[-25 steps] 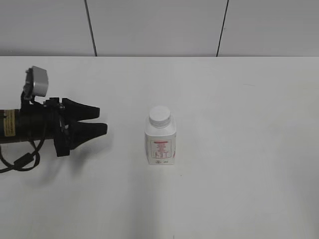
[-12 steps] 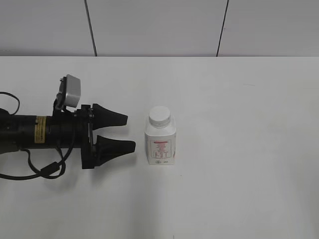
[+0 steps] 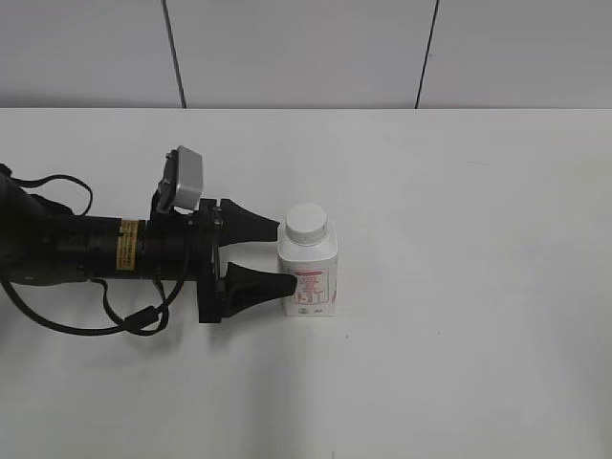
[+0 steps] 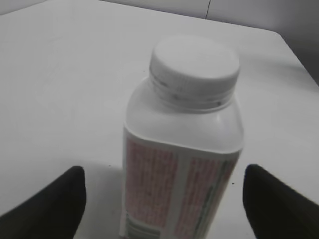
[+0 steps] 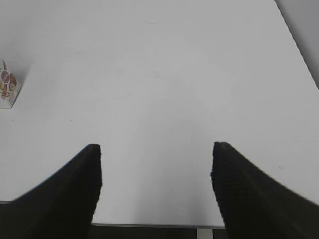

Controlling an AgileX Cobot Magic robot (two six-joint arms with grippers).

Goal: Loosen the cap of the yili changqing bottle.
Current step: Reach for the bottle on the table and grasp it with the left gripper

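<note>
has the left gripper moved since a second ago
Yes. The left gripper has travelled rightward across the table toward the bottle, which stands where it was; the open fingers now reach the bottle's left side.

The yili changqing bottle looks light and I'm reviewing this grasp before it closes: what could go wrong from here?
1. The left gripper is open with its fingers either side of the yili changqing bottle. If one finger meets the body first, it may push or tip the upright bottle on the table.
2. The fingers sit low on the body, well under the cap, so squeezing may dent the plastic walls.
3. The right gripper is far off, open over bare table.
</note>
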